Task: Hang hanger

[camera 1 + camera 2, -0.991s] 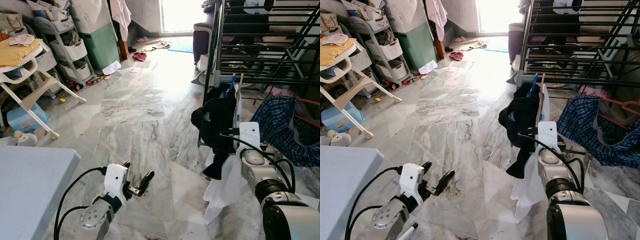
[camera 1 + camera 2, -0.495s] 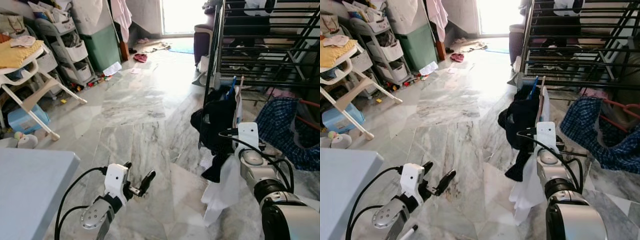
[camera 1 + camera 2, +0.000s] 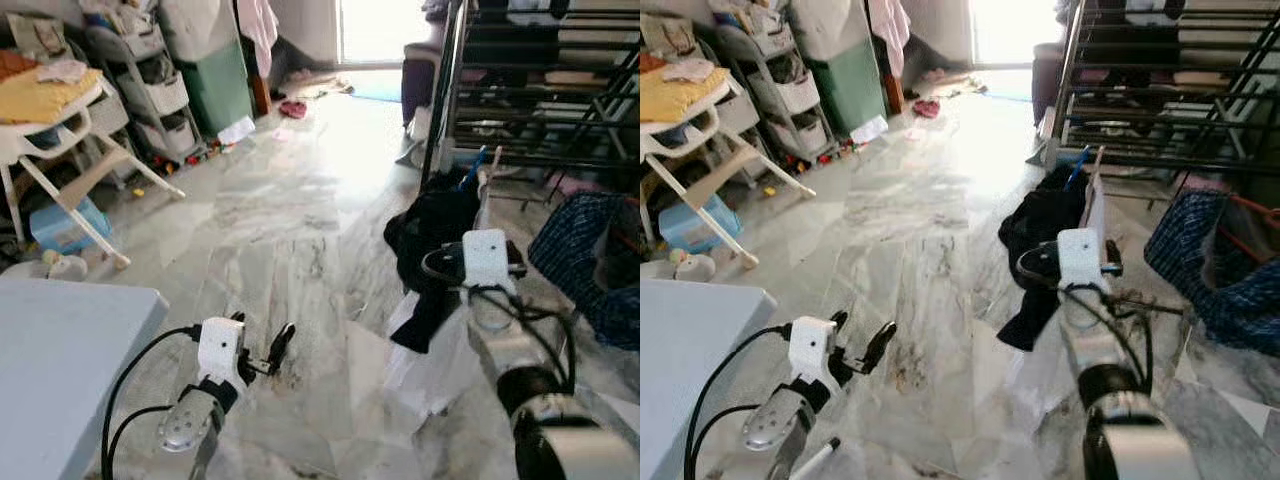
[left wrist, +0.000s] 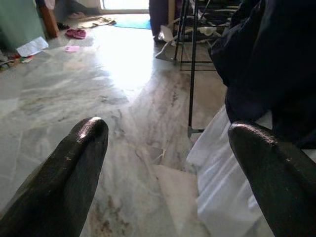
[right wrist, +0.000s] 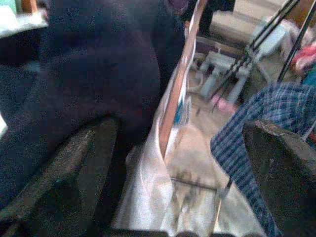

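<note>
A grey-veined marble floor (image 3: pixel 280 210) spreads across most of the head views, running to a bright doorway at the upper centre of the frame. A black metal drying rack (image 3: pixel 540 90) fills the upper right, with a blue plaid cloth (image 3: pixel 590 250) draped low at the right edge. At the lower left corner sits the pale blue counter (image 3: pixel 60 360), and above it, at the upper left, a white high chair (image 3: pixel 50 140) with a yellow cloth on its seat stands before a shelf trolley of bins (image 3: pixel 150 80) and a green cabinet (image 3: pixel 215 80). Right of centre, a dark garment (image 3: pixel 435 230) and a white garment (image 3: pixel 430 350) hang together off a wooden hanger (image 5: pixel 177 84), whose pale edge stands nearly upright between the dark cloth and the plaid in the right wrist view (a blue clip or peg shows at its top in the head views). The right gripper (image 5: pixel 182 163) is raised just in front of these clothes at centre right, its fingers spread wide to either side of the hanger and not closed on it. The left gripper (image 3: pixel 262 352) sits low at lower centre-left above the floor, its fingers (image 4: pixel 74 168) released and apart with nothing between them.
</note>
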`<state>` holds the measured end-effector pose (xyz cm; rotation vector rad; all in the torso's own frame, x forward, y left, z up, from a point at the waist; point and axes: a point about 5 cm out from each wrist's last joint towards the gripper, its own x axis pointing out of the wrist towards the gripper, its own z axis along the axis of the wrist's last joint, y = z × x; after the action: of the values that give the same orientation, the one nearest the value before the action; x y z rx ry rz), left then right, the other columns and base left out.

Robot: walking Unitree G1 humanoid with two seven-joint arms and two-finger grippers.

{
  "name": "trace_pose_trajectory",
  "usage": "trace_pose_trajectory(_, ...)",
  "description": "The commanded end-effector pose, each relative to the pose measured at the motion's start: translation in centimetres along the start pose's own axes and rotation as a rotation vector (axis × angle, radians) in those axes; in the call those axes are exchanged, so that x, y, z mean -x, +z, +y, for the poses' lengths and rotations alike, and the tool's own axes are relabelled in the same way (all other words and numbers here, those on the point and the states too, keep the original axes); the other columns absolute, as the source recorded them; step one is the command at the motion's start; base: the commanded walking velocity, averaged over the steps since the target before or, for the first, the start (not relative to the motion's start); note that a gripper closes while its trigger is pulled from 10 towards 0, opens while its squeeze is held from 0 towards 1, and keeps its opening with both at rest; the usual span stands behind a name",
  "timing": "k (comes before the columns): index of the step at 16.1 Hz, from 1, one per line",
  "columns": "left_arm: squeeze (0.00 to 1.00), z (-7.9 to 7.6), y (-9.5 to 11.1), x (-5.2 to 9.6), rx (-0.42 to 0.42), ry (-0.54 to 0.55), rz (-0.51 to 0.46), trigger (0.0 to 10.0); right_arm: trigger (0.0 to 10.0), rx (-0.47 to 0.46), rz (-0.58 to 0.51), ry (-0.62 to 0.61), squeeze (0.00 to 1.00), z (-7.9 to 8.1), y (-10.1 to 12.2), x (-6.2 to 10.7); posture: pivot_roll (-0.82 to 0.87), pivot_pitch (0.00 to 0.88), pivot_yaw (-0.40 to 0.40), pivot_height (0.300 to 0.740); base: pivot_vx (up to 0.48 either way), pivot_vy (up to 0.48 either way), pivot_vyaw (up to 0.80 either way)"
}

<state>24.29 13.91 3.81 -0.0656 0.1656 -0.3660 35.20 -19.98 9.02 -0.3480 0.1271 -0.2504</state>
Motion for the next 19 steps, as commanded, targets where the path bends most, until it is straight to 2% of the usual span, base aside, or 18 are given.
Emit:
trace_pose_trajectory(1, 0.0, 0.4, 0.6, 0.1, -0.02, 0.015, -0.017, 10.0, 10.0, 0.001, -0.073, 0.001, 0.0, 0.5, 1.3, 0.1, -0.09, 0.0, 0.088, 0.74, 0.0, 0.0, 0.0)
trace_pose_trajectory(3, 0.0, 0.2, 0.7, 0.1, -0.021, 0.004, -0.023, 10.0, 10.0, 0.006, -0.092, 0.01, 0.0, 1.1, 1.3, 0.5, -0.1, 0.0, 0.09, 0.74, 0.0, 0.0, 0.0)
trace_pose_trajectory(4, 0.0, 0.1, 0.7, 0.0, -0.022, -0.002, -0.021, 10.0, 10.0, -0.021, -0.057, 0.017, 0.0, 1.3, 0.9, 0.6, -0.1, 0.001, 0.092, 0.74, 0.0, 0.0, 0.0)
trace_pose_trajectory(7, 0.0, 0.0, 0.8, 0.0, -0.025, -0.004, -0.021, 10.0, 10.0, -0.047, -0.065, 0.019, 0.0, 1.1, 1.0, 0.7, -0.1, 0.0, 0.091, 0.74, 0.0, 0.0, 0.0)
trace_pose_trajectory(11, 0.0, 0.8, 1.5, 0.0, -0.039, 0.052, -0.053, 10.0, 10.0, -0.023, -0.176, 0.05, 0.0, 1.4, 2.4, 1.0, -0.09, 0.0, 0.083, 0.74, 0.0, 0.0, 0.0)
trace_pose_trajectory(15, 0.0, 0.8, 1.5, 0.0, -0.035, 0.067, -0.056, 10.0, 10.0, -0.052, -0.119, 0.056, 0.0, 1.8, 1.2, 1.7, -0.09, 0.0, 0.081, 0.74, 0.0, 0.0, 0.0)
trace_pose_trajectory(19, 0.0, 0.8, 1.3, 0.0, -0.008, 0.05, -0.044, 10.0, 10.0, -0.092, -0.132, 0.094, 0.0, 2.4, 1.0, 2.7, -0.1, 0.0, 0.089, 0.74, 0.0, 0.0, -0.2)
